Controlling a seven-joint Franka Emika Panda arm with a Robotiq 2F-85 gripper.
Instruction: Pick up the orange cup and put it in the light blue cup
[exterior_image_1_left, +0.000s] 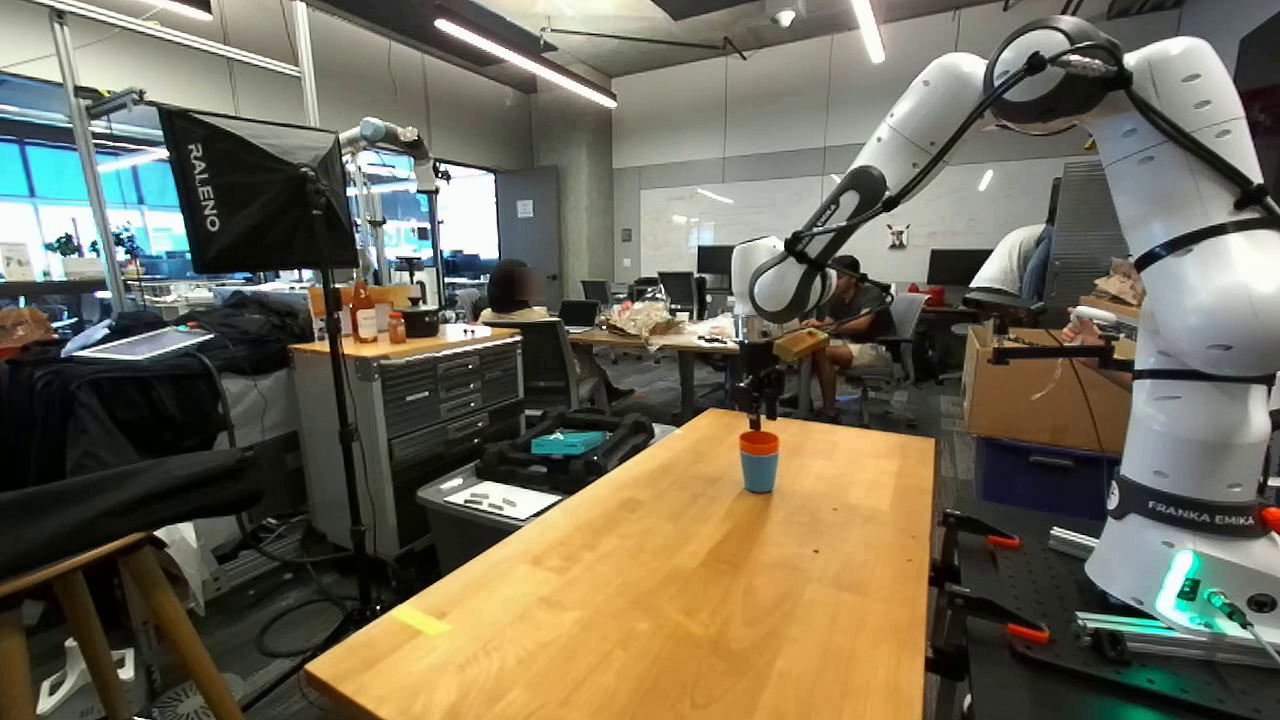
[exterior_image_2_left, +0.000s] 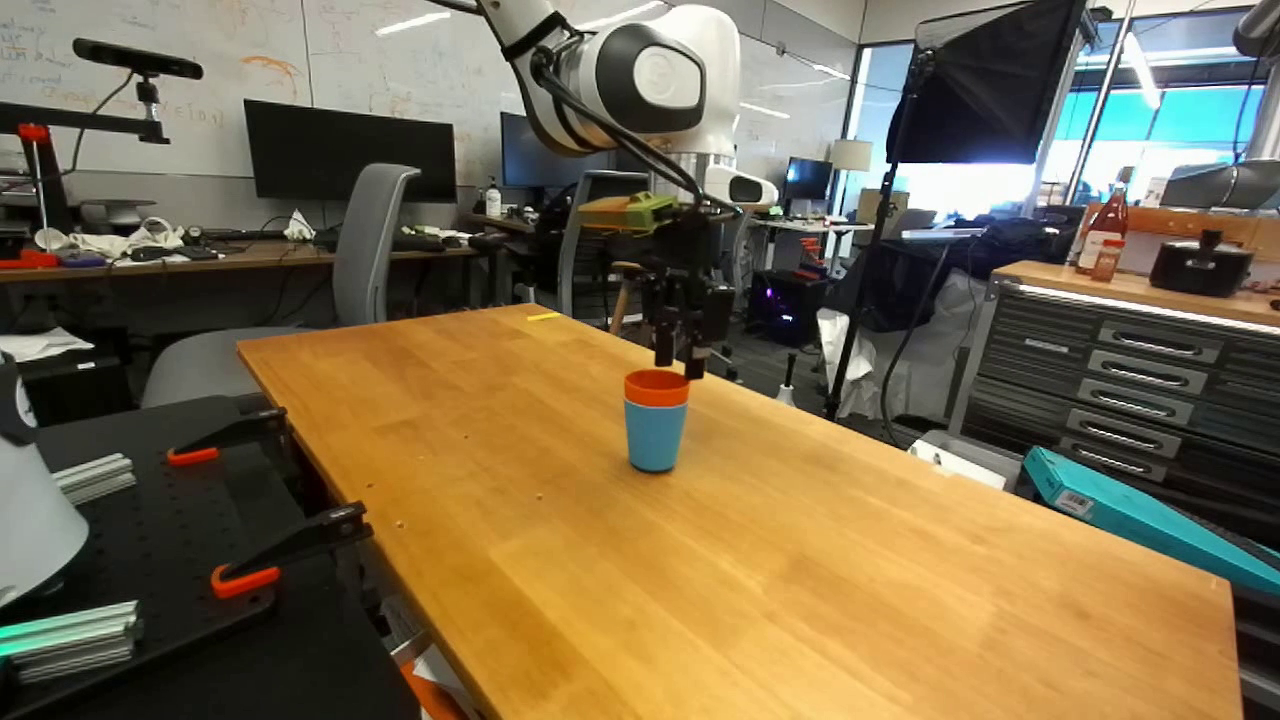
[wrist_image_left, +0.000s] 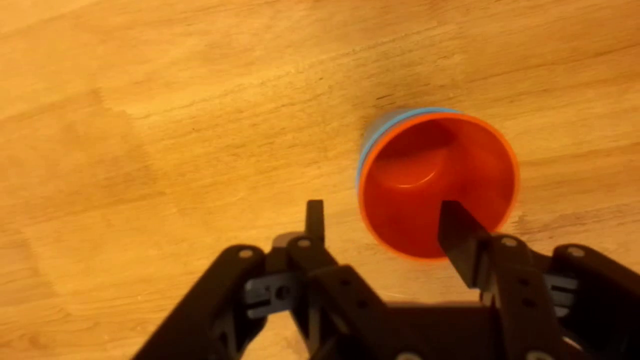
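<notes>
In an exterior view, ceiling strip lights (exterior_image_1_left: 527, 62) glared white and the windows (exterior_image_1_left: 55, 165) burned blue and white. Reflected streaks marked the whiteboard (exterior_image_1_left: 790, 215), while a green glow (exterior_image_1_left: 1174, 585) lit the robot's base (exterior_image_1_left: 1130, 570). The tabletop (exterior_image_1_left: 700, 600) held a soft sheen. The wrist view was slightly blurred and warm-toned, the gripper (wrist_image_left: 382, 204) nearly black, the orange cup (wrist_image_left: 415, 212) shaded inside above a thin bright arc

Both exterior views: set back, opposite ends of table (exterior_image_1_left: 680, 610), angled down along it, sharing arm (exterior_image_1_left: 1190, 310). Wrist view: close above orange cup (wrist_image_left: 435, 180), facing steeply down.
</notes>
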